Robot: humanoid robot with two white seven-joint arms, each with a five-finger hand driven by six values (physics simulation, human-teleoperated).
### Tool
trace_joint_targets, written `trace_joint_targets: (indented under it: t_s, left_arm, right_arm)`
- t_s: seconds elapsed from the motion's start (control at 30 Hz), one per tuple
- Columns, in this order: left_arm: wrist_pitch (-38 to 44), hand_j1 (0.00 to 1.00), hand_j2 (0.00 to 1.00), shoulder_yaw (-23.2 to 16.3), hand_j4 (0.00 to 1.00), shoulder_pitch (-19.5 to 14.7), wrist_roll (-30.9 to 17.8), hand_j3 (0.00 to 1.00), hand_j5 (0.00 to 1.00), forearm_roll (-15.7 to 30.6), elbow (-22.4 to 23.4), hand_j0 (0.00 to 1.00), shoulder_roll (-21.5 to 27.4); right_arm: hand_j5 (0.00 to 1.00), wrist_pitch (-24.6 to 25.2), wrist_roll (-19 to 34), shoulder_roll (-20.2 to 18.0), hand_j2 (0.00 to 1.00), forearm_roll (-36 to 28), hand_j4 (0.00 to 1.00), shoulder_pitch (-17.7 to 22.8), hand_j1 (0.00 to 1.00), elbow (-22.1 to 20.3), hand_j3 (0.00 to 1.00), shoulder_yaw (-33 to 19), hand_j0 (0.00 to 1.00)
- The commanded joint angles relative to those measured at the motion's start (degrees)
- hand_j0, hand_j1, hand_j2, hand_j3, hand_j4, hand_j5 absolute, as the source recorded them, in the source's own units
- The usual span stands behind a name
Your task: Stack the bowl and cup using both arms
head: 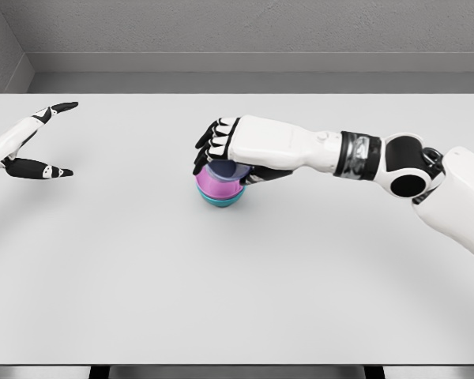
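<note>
Head view: left robot hand hovering at far left above the bench, fingers spread, holding nothing. Centre: pink bowl sitting nested in teal bowl, stack resting on the bench. Right robot hand reaching in from the right, fingers curled over a lavender cup, grip on it unclear. Advised: any release straight upward, avoiding sideways drag, keeping the stack from tipping.

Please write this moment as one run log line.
right hand: over lavender cup above pink bowl, grip unclear | pink bowl: in teal bowl | left hand: open, far left | table
</note>
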Motion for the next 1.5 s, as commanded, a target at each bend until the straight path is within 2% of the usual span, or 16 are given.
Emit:
trace_joint_targets:
  t_s: [0.0, 0.53, 0.57, 0.63, 0.67, 1.07, 1.2, 1.33, 1.37, 1.43, 1.47]
  left_arm:
    - [0.11, 1.00, 1.00, 0.02, 1.00, 0.00, 0.03, 1.00, 1.00, 0.46, -0.03, 1.00, 0.05]
    - [0.11, 1.00, 1.00, 0.02, 1.00, 0.00, 0.03, 1.00, 1.00, 0.38, 0.15, 1.00, 0.05]
    - [0.11, 1.00, 1.00, -0.07, 1.00, 0.00, 0.03, 1.00, 1.00, 0.38, 0.15, 1.00, 0.05]
    - [0.11, 1.00, 1.00, 0.02, 1.00, 0.00, 0.03, 1.00, 1.00, 0.38, 0.15, 1.00, 0.05]
    - [0.11, 1.00, 1.00, 0.02, 1.00, 0.00, 0.03, 1.00, 1.00, 0.38, 0.15, 1.00, 0.05]
    - [0.11, 1.00, 1.00, 0.02, 1.00, 0.00, 0.03, 1.00, 1.00, 0.55, -0.03, 1.00, 0.05]
    - [0.11, 1.00, 1.00, 0.02, 1.00, 0.17, 0.03, 1.00, 1.00, 0.55, -0.03, 1.00, 0.05]
    - [0.11, 1.00, 1.00, 0.02, 1.00, 0.26, 0.03, 1.00, 1.00, 0.55, -0.03, 1.00, 0.04]
    - [0.11, 1.00, 1.00, 0.02, 1.00, 0.26, 0.03, 1.00, 1.00, 0.55, -0.03, 1.00, 0.05]
    - [0.11, 1.00, 1.00, 0.02, 1.00, 0.26, 0.03, 1.00, 1.00, 0.55, -0.11, 1.00, 0.05]
    - [0.11, 1.00, 1.00, 0.02, 1.00, 0.26, 0.03, 1.00, 1.00, 0.55, -0.03, 1.00, 0.05]
  right_arm:
    - [0.68, 0.10, -0.01, 0.95, 0.68, -0.07, 0.68, 0.00, 0.68, 1.31, 0.68, 0.08, 0.68]
    - [0.70, 0.10, -0.01, 2.45, 0.70, 0.72, 0.70, -0.35, 0.70, 3.77, 0.70, 1.31, 0.70]
    - [0.74, 0.10, -0.01, 2.45, 0.74, 0.72, 0.74, -0.35, 0.74, 3.77, 0.74, 1.31, 0.74]
    - [0.97, 0.10, -0.10, 2.45, 0.97, 0.64, 0.97, -0.35, 0.97, 3.77, 0.97, 1.31, 0.97]
    - [1.00, 0.10, -0.10, 2.45, 1.00, 0.55, 1.00, -0.35, 1.00, 3.77, 1.00, 1.22, 1.00]
    - [1.00, 0.10, 0.08, 1.48, 1.00, 0.46, 1.00, -0.62, 1.00, 3.77, 1.00, 1.05, 1.00]
    - [1.00, 0.10, -0.01, -3.70, 1.00, -0.07, 1.00, -0.62, 1.00, 3.86, 1.00, 0.08, 1.00]
    - [1.00, 0.10, -0.19, -13.54, 1.00, -1.03, 1.00, 1.23, 1.00, 4.03, 1.00, -5.81, 1.00]
    - [1.00, 0.10, -0.10, -16.44, 1.00, -2.00, 1.00, 2.72, 1.00, 5.17, 1.00, -7.65, 1.00]
    - [1.00, 0.10, -0.10, -20.67, 1.00, -2.97, 1.00, 4.92, 1.00, 11.32, 1.00, -11.70, 1.00]
    - [1.00, 0.10, -0.10, -20.84, 1.00, -3.06, 1.00, 5.10, 1.00, 13.52, 1.00, -12.75, 1.00]
